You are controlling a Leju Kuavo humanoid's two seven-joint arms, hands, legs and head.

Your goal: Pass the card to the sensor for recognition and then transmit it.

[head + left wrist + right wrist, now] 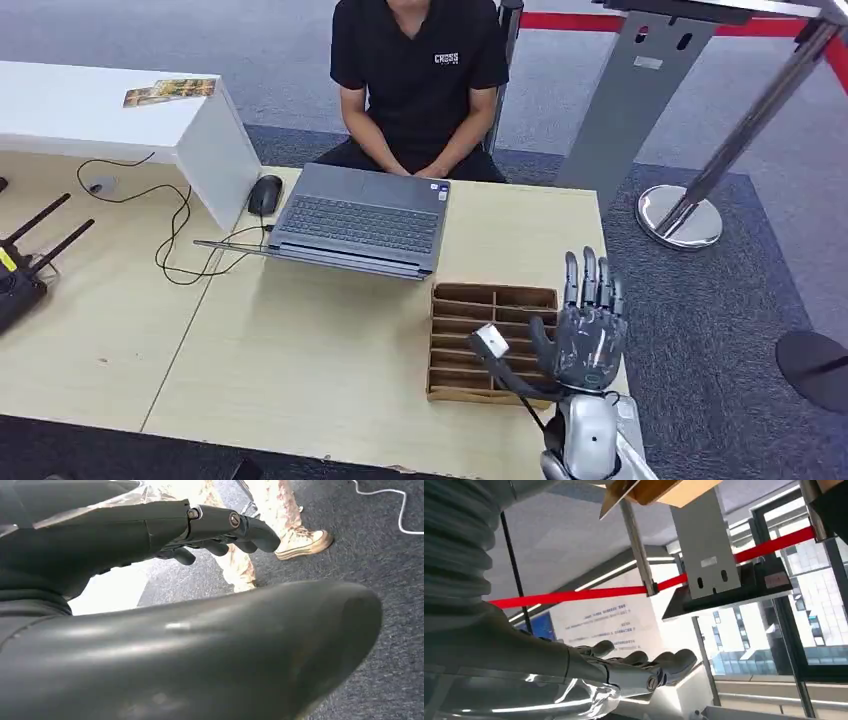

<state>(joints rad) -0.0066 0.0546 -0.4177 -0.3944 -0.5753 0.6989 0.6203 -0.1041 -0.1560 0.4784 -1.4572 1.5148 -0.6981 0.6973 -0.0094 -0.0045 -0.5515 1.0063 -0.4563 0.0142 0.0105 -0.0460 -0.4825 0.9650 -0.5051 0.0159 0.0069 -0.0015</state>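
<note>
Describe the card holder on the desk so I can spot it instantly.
On the light wooden desk, look in front of the open grey laptop, toward the robot's right. The brown cardboard slotted tray sits there beside the raised right hand, the only divided box on the desk.

Beyond the task we see an open grey laptop [360, 222] on the wooden table [300, 350] with a black mouse [264, 194] just beside it, a seated person in a black shirt [420, 70] behind, a black router [20, 275] at the left edge, and a chrome stanchion base [680, 215] on the carpet.
</note>
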